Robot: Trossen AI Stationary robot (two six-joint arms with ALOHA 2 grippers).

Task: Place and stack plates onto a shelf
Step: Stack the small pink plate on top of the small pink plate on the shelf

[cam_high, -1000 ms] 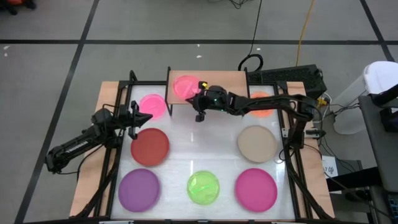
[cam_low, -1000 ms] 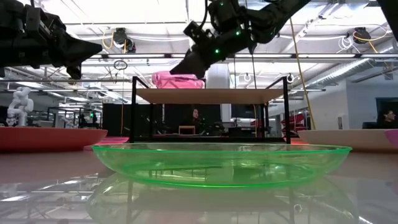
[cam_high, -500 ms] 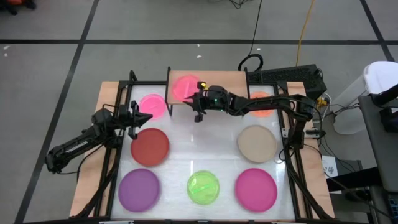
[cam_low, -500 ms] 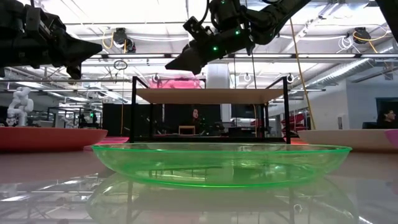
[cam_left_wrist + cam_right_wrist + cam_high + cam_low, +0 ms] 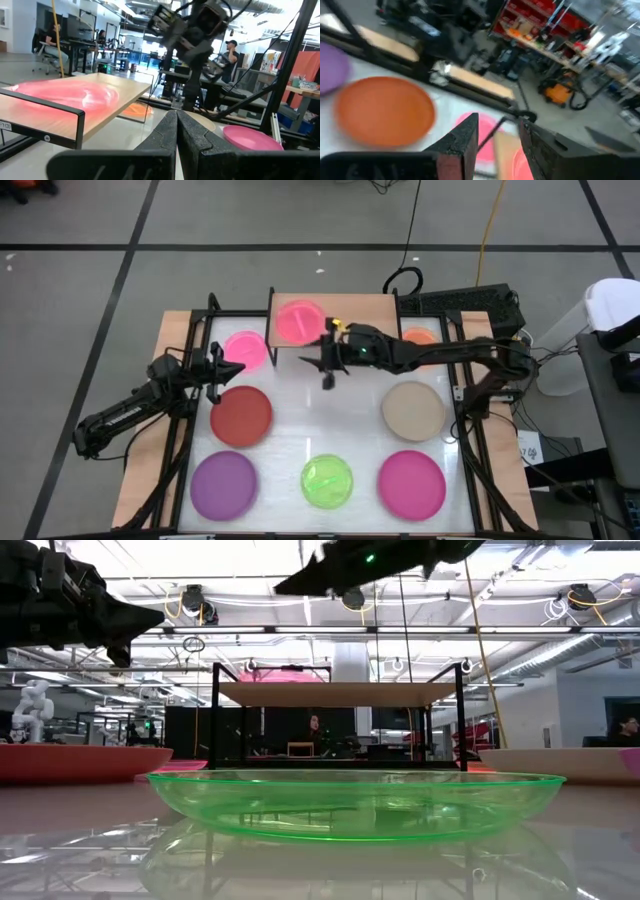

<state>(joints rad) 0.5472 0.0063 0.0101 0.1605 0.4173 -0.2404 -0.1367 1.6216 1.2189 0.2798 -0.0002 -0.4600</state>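
Note:
The light-wood shelf (image 5: 350, 310) stands at the table's far edge. A small pink plate (image 5: 299, 320) lies flat on the left part of its board, also seen as the pink plate (image 5: 65, 95). My right gripper (image 5: 326, 370) is open with nothing between its fingers (image 5: 470, 140). It hangs in the air just in front of the shelf, higher than the board (image 5: 340, 692). My left gripper (image 5: 215, 370) is shut and waits at the table's left, above the red plate (image 5: 241, 415). On the table lie another pink plate (image 5: 245, 350), an orange plate (image 5: 420, 340), a beige plate (image 5: 413, 410), a purple plate (image 5: 224, 485), a green plate (image 5: 327, 480) and a magenta plate (image 5: 411, 485).
The shelf's thin black legs (image 5: 215, 715) stand on the white tabletop, and the right part of its board (image 5: 370, 308) is bare. Black frame rails (image 5: 190, 440) run along the table's left and right sides. People sit in the room behind the table.
My right gripper has opened and let go of the pink plate on the shelf. It has then risen and drawn back toward the table's near edge. The plate, whose near edge was held a little above the board, now lies flat on the shelf.

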